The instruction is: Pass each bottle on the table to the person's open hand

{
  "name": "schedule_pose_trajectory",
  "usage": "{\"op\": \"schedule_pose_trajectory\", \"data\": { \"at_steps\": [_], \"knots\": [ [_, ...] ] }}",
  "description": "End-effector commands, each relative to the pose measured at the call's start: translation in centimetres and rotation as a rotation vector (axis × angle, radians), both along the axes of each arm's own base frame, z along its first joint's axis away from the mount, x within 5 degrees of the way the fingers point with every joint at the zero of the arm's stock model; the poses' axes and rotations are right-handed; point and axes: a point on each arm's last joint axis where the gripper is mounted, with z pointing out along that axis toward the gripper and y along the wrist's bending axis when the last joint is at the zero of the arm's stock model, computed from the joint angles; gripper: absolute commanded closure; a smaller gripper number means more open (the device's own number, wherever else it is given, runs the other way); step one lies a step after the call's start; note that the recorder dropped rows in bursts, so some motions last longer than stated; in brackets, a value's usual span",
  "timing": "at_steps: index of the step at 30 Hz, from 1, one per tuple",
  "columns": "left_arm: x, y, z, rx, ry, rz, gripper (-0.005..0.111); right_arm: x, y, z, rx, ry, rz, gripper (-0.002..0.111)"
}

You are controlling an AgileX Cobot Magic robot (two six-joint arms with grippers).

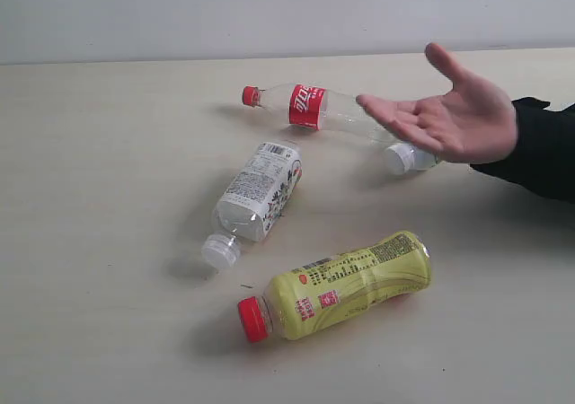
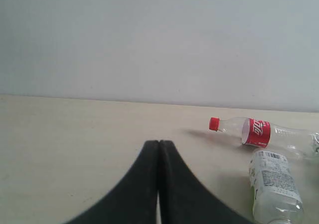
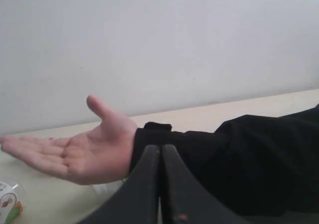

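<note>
As the person's hand (image 1: 454,117) hovers palm-up to receive them, the bottles (image 1: 355,283) lie on the table (image 1: 108,197), left gripper (image 2: 159,145) and right gripper (image 3: 160,148) pressed closed, empty.

Open hand (image 1: 449,117) hovers palm-up over the table (image 1: 90,197). A white-capped bottle (image 1: 402,158) pokes out from under it, a red-label bottle (image 1: 310,108) lies just past its fingertips, a white-label bottle (image 1: 256,197) further off, and a yellow-green bottle (image 1: 350,285) closer to the camera.

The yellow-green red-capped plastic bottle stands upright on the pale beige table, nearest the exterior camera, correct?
No: the exterior view shows the yellow-green red-capped plastic bottle lying on its side on the pale beige table, nearest that camera.
</note>
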Motion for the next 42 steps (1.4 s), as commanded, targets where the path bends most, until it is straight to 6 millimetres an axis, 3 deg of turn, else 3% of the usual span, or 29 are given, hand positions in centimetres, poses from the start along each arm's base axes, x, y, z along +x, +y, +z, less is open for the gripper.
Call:
{"op": "schedule_pose_trajectory", "data": {
  "at_steps": [1,13,16,21,30,32,36,39,42],
  "knots": [
    [0.0,0.0,0.0,-0.008,-0.007,0.001,0.107,0.0,0.0,-0.1,-0.007,-0.005,-0.004,0.108],
    [0.0,0.0,0.0,-0.008,-0.007,0.001,0.107,0.0,0.0,-0.1,-0.008,-0.008,-0.004,0.108],
    [0.0,0.0,0.0,-0.008,-0.007,0.001,0.107,-0.1,0.0,1.1,0.035,-0.141,-0.003,0.108],
    [0.0,0.0,0.0,-0.008,-0.007,0.001,0.107,-0.3,-0.3,2.5,0.384,-0.283,0.006,0.108],
    [0.0,0.0,0.0,-0.008,-0.007,0.001,0.107,-0.7,-0.5,3.8,0.358,-0.439,0.009,0.108],
    [0.0,0.0,0.0,-0.008,-0.007,0.001,0.107,-1.1,-0.3,5.7,0.318,-0.478,0.026,0.108],
    [0.0,0.0,0.0,-0.008,-0.007,0.001,0.107,0.1,0.1,13.8,0.111,-0.426,0.031,0.108],
    [0.0,0.0,0.0,-0.008,-0.007,0.001,0.107,3.0,-0.1,18.0,-0.133,-0.259,-0.033,0.108],
    [0.0,0.0,0.0,-0.008,-0.007,0.001,0.107,7.1,-0.8,18.7,-0.342,0.030,-0.082,0.108]
  ]
}}
